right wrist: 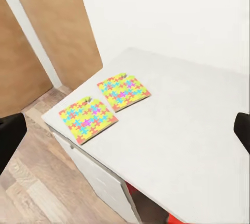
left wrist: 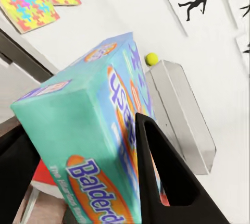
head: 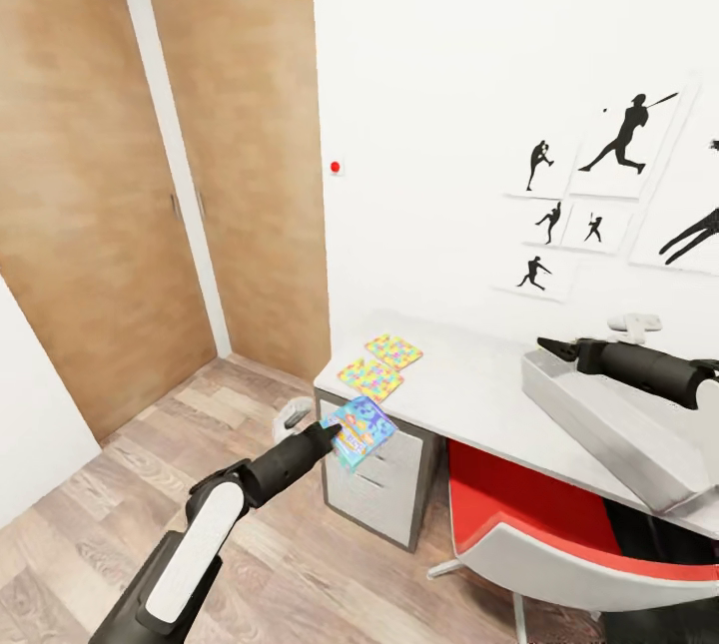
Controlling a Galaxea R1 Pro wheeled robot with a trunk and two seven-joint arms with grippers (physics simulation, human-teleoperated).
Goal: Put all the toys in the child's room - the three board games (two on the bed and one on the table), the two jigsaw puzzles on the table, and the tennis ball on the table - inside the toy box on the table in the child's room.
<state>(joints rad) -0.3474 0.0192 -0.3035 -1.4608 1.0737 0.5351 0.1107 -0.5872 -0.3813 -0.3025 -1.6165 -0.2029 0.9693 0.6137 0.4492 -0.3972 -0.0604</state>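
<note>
- The left gripper [head: 338,436] is clamped on a blue board game box [head: 361,427], held in the air at the worktop's [head: 469,394] near corner, above the grey drawer unit [head: 384,484].
- In the left wrist view the blue board game box [left wrist: 99,146] takes up most of the frame; its printed lettering is cut off at the frame edge, and one dark finger [left wrist: 166,177] lies across its face.
- The right gripper [head: 555,348] hovers over the far end of the toy box [head: 599,424]. In the right wrist view the dark fingertips [right wrist: 10,140] sit at opposite frame edges, so the jaws stand wide with nothing between them.
- The toy box is partly covered by the right arm, and its near end is cut off by the frame edge.
- Two jigsaw puzzles [head: 382,364] lie flat, side by side, near the worktop's left end; the nearer one almost reaches the edge.
- The tennis ball [left wrist: 151,59] rests on the worktop just beyond the end of the toy box [left wrist: 182,114].
- Bare worktop lies between the jigsaw puzzles and the toy box.
- A red-and-white chair [head: 539,534] sits tucked under the worktop, partly hidden by it.
- Open plank floor [head: 130,484] extends left toward the wooden doors [head: 120,175].
</note>
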